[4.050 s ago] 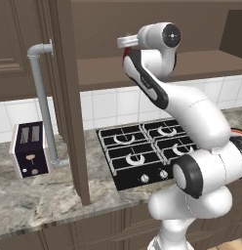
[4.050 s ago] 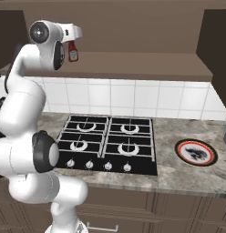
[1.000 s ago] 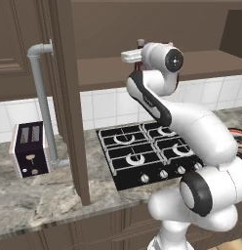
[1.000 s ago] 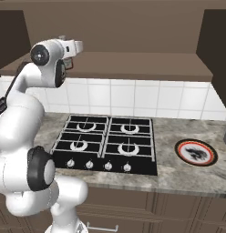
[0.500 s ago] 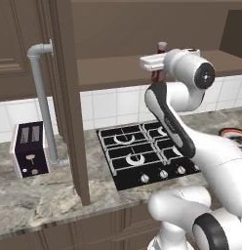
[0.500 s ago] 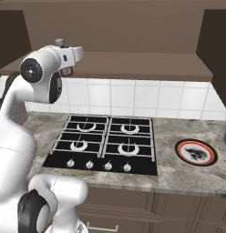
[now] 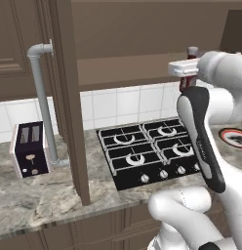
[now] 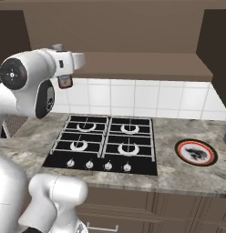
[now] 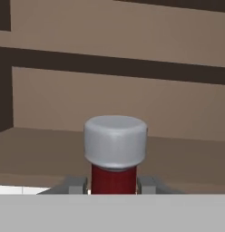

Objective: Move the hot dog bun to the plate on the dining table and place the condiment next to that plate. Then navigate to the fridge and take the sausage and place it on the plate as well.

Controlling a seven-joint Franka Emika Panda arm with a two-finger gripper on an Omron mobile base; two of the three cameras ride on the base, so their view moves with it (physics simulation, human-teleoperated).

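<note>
Dark red condiment (image 9: 114, 177) bottle, pale grey cap, upright, clamped in the pincer (image 9: 113, 185), raised high above the hob

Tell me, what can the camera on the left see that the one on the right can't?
On the left base view alone: the whole toaster standing on the counter, a long grey door handle, and an open brown cabinet door.

On the right base view alone: the whole white plate with a red rim, and the dark cabinet side at the far right.

Both share the black stove, the white wall tiles, the stone counter and the raised pincer shut on the condiment.
</note>
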